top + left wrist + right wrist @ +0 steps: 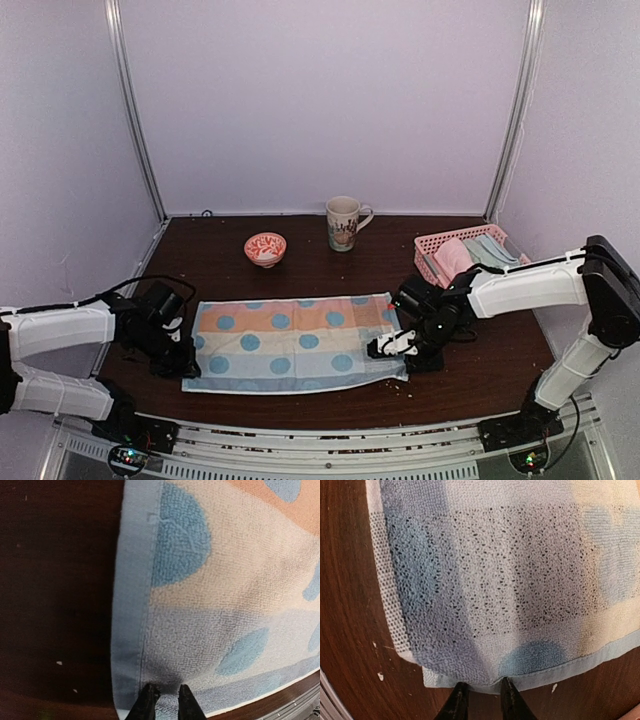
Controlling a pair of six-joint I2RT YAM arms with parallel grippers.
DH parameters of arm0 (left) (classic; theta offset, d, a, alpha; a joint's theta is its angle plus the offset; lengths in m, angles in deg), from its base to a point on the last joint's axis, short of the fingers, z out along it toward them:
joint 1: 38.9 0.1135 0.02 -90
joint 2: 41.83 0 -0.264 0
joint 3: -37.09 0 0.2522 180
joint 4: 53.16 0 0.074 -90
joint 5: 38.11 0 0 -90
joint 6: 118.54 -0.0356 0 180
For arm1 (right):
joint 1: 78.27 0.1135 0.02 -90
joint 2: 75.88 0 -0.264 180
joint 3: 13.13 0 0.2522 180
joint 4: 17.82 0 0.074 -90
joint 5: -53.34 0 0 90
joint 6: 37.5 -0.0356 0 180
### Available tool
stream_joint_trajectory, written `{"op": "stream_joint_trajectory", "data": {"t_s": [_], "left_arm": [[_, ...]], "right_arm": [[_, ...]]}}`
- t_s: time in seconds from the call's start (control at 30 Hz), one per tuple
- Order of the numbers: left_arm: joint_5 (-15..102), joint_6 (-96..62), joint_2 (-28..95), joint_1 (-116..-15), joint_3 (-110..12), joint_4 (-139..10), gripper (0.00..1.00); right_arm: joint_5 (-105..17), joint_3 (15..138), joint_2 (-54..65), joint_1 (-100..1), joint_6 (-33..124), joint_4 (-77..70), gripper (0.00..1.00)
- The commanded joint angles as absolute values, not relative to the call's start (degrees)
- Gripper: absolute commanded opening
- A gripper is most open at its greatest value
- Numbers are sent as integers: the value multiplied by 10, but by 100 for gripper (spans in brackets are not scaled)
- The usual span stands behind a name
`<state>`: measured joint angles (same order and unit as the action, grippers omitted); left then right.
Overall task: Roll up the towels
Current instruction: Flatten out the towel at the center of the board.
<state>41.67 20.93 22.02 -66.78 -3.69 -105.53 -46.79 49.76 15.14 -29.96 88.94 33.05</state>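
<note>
A light blue towel (295, 345) with orange and cream bands and blue dots lies spread flat on the dark table. My left gripper (187, 366) rests over its near left corner. In the left wrist view its tips (166, 697) stand a little apart on the cloth (210, 605). My right gripper (390, 347) is at the towel's right hem. In the right wrist view its tips (482, 692) are slightly apart at the hem's edge, with bare table between them below the towel (510, 580). A pink towel (455, 258), a sage green one (483, 250) and others sit in the basket.
A pink lattice basket (424, 250) stands at the back right, beside my right arm. A patterned mug (343, 222) and a small red-and-white bowl (265, 247) stand at the back middle. White booth walls close in the table.
</note>
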Motion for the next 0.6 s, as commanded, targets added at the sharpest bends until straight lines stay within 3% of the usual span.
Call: {"op": "stream_joint_trajectory", "data": {"t_s": [0.0,0.23,0.47,0.57], "left_arm": [[439,232,221,-676,-34,-1089,17],[466,152,200,-677,-157,-1128,29],[572,9,243,-648,-298,-1094,65],[550,-29,295,-604,-318,-1049,70]], "right_arm": [[-403,487,151,-312,921,392,23],[-495,542,114,-312,928,473,36],[-527,656,115,-378,865,460,41],[-545,746,179,-446,811,458,38]]}}
